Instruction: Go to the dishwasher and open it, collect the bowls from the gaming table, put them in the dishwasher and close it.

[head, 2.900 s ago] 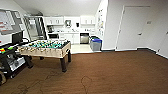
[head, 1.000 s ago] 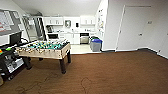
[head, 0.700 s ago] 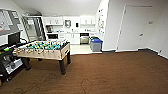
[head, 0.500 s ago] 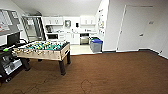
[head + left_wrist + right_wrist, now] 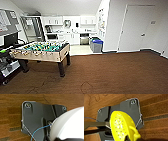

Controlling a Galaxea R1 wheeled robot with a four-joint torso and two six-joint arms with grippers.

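Transport step, by my judgement: right tool (image 5: 127, 137) pinching a yellow perforated bowl (image 5: 121, 126), left tool carrying a white bowl (image 5: 70, 124); dishwasher (image 5: 84, 40) lies ahead, needing an approach.

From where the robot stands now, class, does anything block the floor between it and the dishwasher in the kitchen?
Nothing visible blocks the way: open brown floor leads to the dishwasher. The table-football table stands off left, and blue-lidded bins sit just right of the approach.

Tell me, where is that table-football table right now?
In the head view the table-football table stands on the brown floor at the left of the room, in front of the white kitchen cabinets, with blue bins further back to its right.
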